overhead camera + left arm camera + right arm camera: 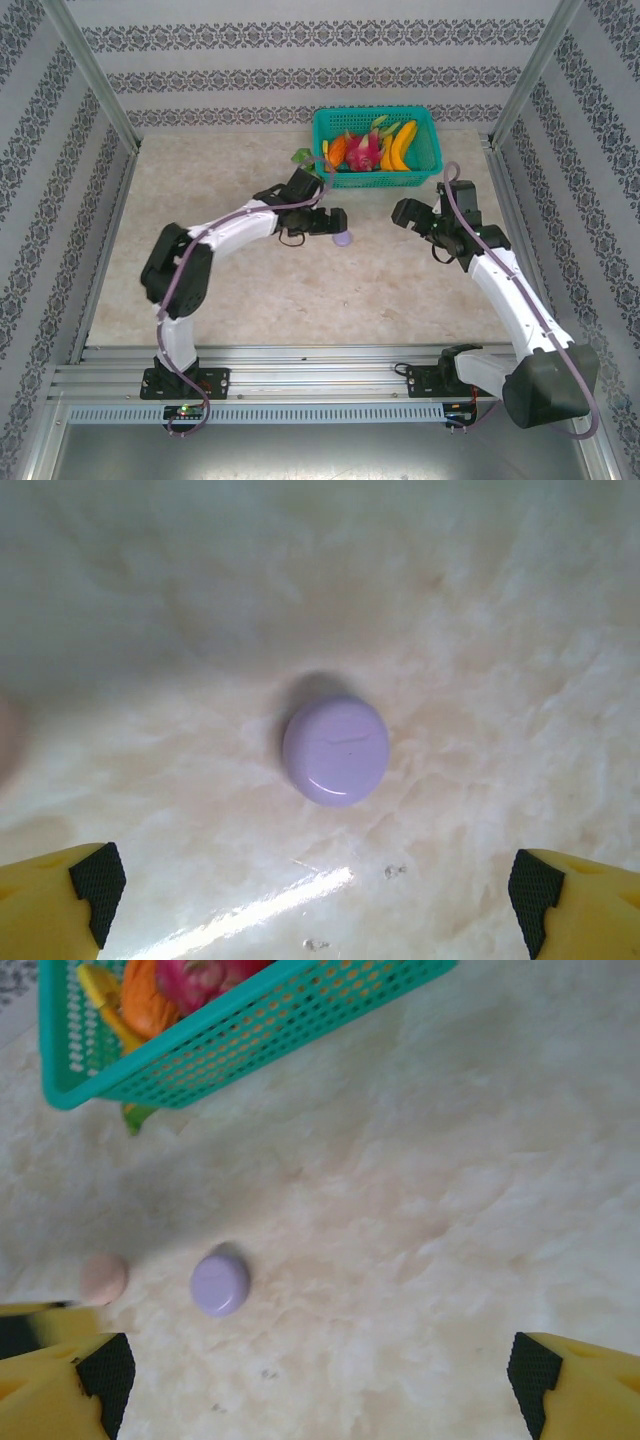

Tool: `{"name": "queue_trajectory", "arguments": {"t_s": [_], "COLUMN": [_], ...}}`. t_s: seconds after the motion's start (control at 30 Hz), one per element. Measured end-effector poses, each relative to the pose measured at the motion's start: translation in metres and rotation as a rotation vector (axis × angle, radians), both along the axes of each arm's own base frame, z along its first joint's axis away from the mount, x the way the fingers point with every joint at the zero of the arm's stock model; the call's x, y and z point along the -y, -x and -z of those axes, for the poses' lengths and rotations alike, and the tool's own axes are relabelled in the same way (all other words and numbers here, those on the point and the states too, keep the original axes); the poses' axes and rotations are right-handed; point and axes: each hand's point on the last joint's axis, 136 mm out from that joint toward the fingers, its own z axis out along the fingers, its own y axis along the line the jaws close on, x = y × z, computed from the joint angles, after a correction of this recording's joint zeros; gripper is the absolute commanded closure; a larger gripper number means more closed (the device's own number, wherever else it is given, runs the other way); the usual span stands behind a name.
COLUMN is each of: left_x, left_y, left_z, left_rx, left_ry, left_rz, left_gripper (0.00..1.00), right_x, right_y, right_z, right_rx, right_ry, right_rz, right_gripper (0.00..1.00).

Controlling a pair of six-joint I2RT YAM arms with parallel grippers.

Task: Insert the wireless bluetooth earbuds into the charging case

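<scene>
A round purple charging case (335, 751) lies shut on the marble tabletop, and it also shows in the top view (342, 239) and in the right wrist view (220, 1283). My left gripper (315, 892) hovers over it, open, with nothing between its yellow fingers (60, 900). A pale pink round case (103, 1278) lies just to the left of the purple one. My right gripper (315, 1375) is open and empty, off to the right of both cases (410, 215). The earbuds are out of view.
A teal basket (425, 130) of toy fruit stands at the back of the table, just behind the cases. A green leaf (302, 156) lies by its left corner. Patterned walls close in the table on three sides.
</scene>
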Motion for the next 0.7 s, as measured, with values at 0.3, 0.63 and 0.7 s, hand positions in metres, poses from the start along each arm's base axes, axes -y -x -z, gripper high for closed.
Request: {"name": "queue_trajectory", "arguments": {"t_s": [0.3,0.63,0.7], "left_x": [-0.107,-0.251,-0.269], "left_y": [0.027,0.054,0.057], "left_z": [-0.108,-0.055,-0.052], "left_rx": [0.612,0.747,0.766], "left_ry": [-0.240,-0.501,-0.523], "left_rz": [-0.086,-0.346,-0.398], "left_gripper": [0.00,0.00,0.00], "right_x": [0.069,0.102,0.101], "right_y": [-0.002,-0.018,-0.020], "right_z": [0.032,0.075,0.083], "right_rx": [0.121,0.233,0.255], "right_ry": [0.386,0.580,0.593], "right_rz": [0.142,0.202,0.189], "right_gripper": [0.02,0.02,0.02]}}
